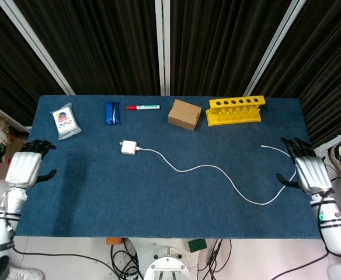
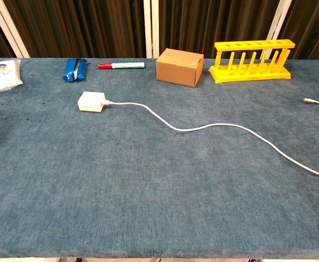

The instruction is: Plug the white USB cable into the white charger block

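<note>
Since white USB cable [image 2: 203, 128] sits plugged in white charger block [image 2: 92, 102], task judged done; left hand [image 1: 23, 169], right hand [image 1: 309, 172] spread, holding nothing, off table edges; next only rest.

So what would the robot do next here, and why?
Probably nothing more than rest: the white USB cable already sits plugged into the white charger block, and both the left hand and right hand hover off the table's edges, fingers apart and holding nothing.

No legible text; print on white packet [image 1: 65, 122] too small to read.
</note>
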Tool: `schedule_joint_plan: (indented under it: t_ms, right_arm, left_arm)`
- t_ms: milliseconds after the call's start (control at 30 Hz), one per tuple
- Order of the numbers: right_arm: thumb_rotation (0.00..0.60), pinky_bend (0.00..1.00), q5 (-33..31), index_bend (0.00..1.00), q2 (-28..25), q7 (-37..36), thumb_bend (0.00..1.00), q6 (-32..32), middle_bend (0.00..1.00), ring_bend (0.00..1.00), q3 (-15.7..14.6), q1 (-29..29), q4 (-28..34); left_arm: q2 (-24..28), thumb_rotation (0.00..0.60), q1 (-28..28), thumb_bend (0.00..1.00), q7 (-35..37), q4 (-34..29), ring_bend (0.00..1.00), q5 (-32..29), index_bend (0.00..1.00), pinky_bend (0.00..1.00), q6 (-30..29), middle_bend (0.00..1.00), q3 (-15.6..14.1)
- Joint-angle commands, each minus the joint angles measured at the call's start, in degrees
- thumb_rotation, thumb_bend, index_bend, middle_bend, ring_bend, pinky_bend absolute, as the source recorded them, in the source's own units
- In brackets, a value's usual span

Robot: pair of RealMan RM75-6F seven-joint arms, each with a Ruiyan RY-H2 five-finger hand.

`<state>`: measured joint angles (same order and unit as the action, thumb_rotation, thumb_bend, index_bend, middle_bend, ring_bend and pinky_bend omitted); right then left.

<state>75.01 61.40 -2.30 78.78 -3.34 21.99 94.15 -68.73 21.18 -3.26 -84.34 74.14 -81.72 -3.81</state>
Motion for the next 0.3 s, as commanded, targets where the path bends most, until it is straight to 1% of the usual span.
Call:
schedule_joint_plan:
  t_ms: [33, 233, 300]
  right_arm:
    - [0.6, 0.1, 4.1, 0.0, 0.9, -4.9, 0.27, 4.2, 0.13, 0.0, -2.3, -4.8, -3.6]
    - [0.6, 0.09, 7.9, 0.0, 2.6, -9.0, 0.27, 9.4, 0.13, 0.0, -2.7, -10.1, -7.0]
    - [0.6, 0.09, 8.7, 0.0, 2.5, -9.4, 0.28, 9.8, 0.13, 0.0, -2.4, -10.6, -7.6]
  left_arm:
    - [2.4, 0.6, -5.2, 0.16, 1.1, -1.3, 0.16, 3.9, 0.29, 0.23, -5.6, 0.23, -2.8]
    - [3.0, 0.6, -11.7, 0.16, -0.9, -4.1, 0.16, 9.6, 0.29, 0.23, -13.6, 0.23, -4.8]
    - [2.9, 0.6, -12.8, 0.16, -1.6, -4.5, 0.16, 10.5, 0.29, 0.23, -14.3, 0.23, -5.1]
